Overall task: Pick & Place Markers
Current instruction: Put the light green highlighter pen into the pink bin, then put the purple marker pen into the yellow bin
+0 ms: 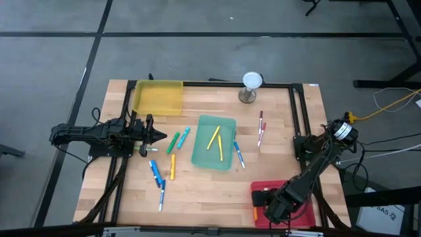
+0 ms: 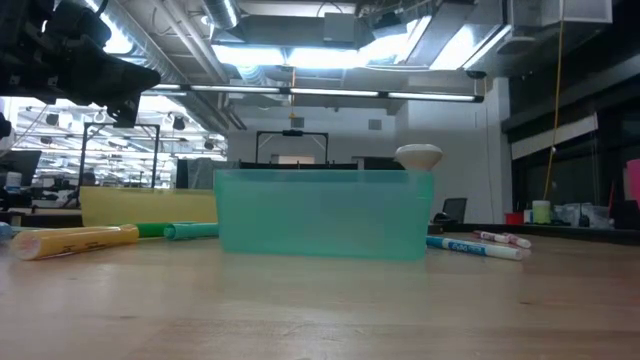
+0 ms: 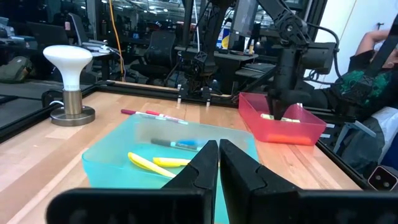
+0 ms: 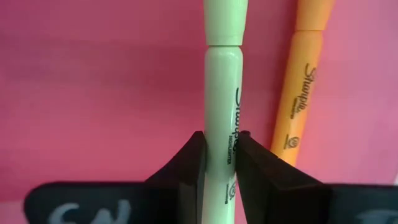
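Inside, red tray (image 4: 93, 74) — pale-green marker (image 4: 222, 93), orange marker (image 4: 301, 81); teal tray (image 1: 214, 141) — yellow markers (image 1: 216, 141).

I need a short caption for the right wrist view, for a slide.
Right tool shut on a pale green marker over the red tray, beside an orange marker.

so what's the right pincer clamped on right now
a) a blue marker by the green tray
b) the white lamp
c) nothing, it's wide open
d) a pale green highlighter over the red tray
d: in the right wrist view the right pincer is closed on the barrel of a pale green highlighter above the red tray, with an orange highlighter lying beside it.
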